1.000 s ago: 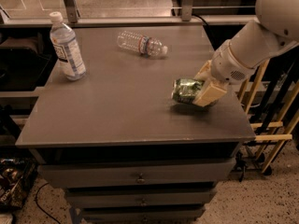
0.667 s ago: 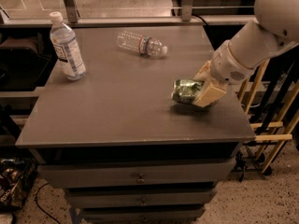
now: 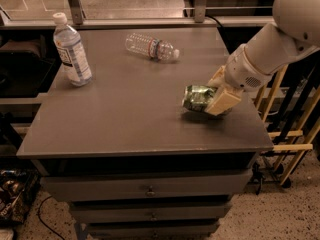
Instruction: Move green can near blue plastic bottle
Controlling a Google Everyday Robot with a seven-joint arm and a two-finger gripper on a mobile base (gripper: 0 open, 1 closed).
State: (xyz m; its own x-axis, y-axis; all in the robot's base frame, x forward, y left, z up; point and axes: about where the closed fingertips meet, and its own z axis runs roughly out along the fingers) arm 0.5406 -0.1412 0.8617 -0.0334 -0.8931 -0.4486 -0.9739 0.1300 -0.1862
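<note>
The green can lies on its side on the right part of the grey cabinet top. My gripper reaches in from the right and its cream fingers are closed around the can's right end. The blue plastic bottle stands upright with its white cap at the far left of the top, well away from the can.
A clear bottle with a red-banded label lies on its side at the back middle. The top's right edge is close behind the gripper. Drawers run below the front edge. Wooden slats stand to the right.
</note>
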